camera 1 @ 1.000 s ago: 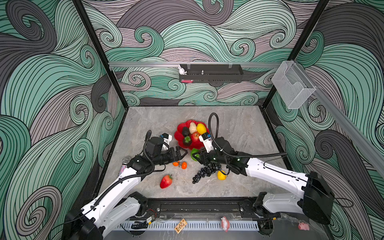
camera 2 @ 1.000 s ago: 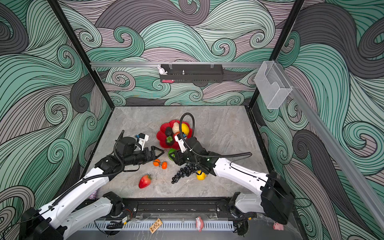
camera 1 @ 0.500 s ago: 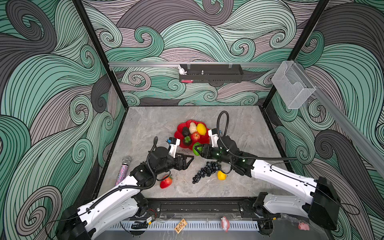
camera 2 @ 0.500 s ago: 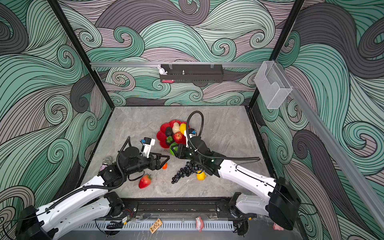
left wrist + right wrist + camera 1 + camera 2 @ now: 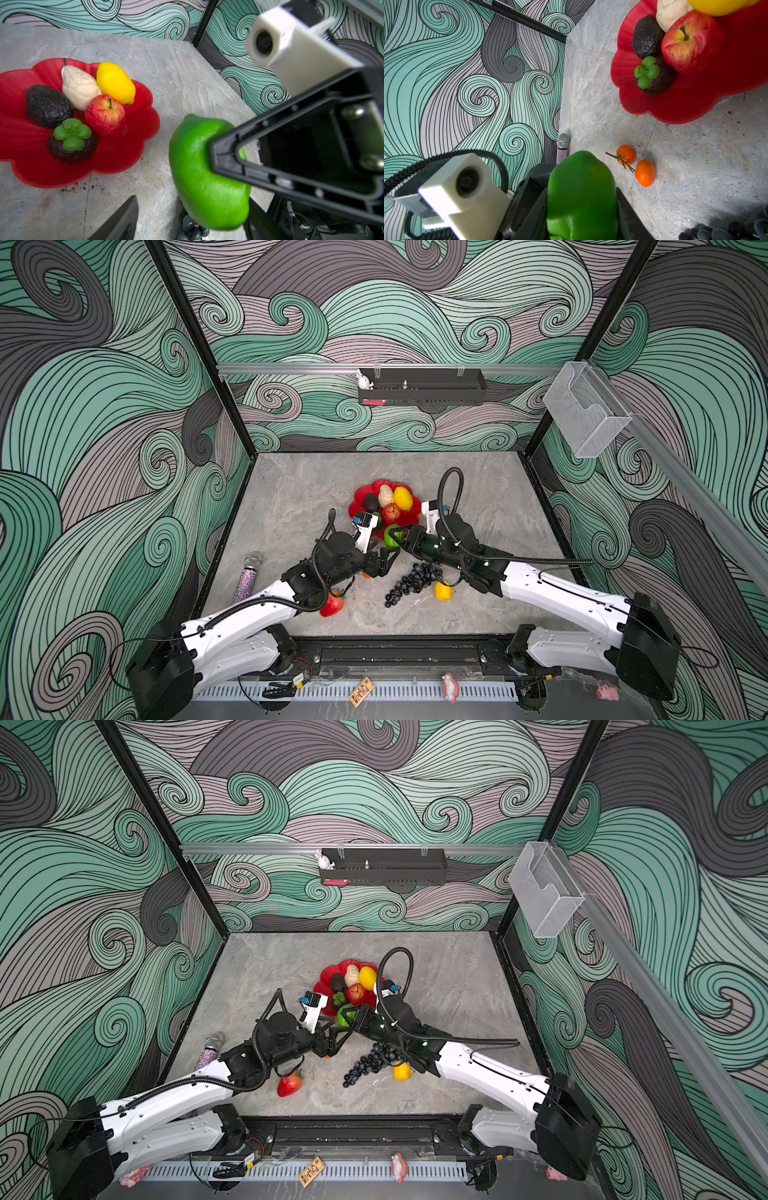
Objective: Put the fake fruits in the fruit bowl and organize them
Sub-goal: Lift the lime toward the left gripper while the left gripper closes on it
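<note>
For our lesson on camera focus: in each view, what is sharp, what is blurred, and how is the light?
Left wrist view: the fruit bowl and its fruits are sharp; the lime and white camera housing near the lens are soft. Right wrist view: the oranges are crisp, the lime blurred in front. Both top views: even light, faint shadows, black frame posts splay outward.

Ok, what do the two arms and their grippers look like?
The left arm and right arm match: white links, black joints, a ribbed black cable along each. The left gripper and right gripper are black with triangular open-frame fingers and a white boxy camera each.
</note>
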Available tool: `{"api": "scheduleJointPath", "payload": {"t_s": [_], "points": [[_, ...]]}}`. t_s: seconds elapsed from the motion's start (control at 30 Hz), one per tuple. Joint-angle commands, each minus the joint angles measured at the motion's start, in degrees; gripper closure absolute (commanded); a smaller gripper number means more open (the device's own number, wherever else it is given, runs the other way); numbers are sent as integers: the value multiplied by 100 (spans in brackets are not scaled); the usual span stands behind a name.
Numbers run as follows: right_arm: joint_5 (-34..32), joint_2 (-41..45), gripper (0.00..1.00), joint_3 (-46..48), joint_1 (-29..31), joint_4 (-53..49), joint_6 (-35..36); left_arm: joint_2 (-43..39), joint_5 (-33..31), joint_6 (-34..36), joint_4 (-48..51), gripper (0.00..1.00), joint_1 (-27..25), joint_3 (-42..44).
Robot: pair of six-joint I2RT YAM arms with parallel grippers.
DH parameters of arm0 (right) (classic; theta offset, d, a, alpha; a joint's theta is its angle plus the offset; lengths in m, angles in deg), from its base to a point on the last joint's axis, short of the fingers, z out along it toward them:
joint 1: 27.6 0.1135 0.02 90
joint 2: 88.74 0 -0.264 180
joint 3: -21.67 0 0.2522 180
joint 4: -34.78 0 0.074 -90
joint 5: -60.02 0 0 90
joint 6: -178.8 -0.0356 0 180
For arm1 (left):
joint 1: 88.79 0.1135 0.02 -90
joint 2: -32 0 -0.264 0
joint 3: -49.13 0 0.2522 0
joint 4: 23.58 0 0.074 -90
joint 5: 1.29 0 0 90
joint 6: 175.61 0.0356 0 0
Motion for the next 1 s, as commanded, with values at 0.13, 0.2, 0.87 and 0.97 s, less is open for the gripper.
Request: {"api": "scheduleJointPath", "payload": {"t_s": [0.13, 0.2, 0.87, 0.97], "points": [[129, -64, 57, 155, -28, 473, -557, 130, -337, 117, -576, 28, -103, -245], [166, -70, 58, 171, -15, 535, -634, 189, -383, 94, -569, 31, -112, -273], [237, -5, 49, 304, -26, 573, -762, 155, -391, 213, -297, 70, -121, -367], [120, 58, 40, 305, -27, 387, -689, 122, -466, 189, -184, 70, -116, -382]]}}
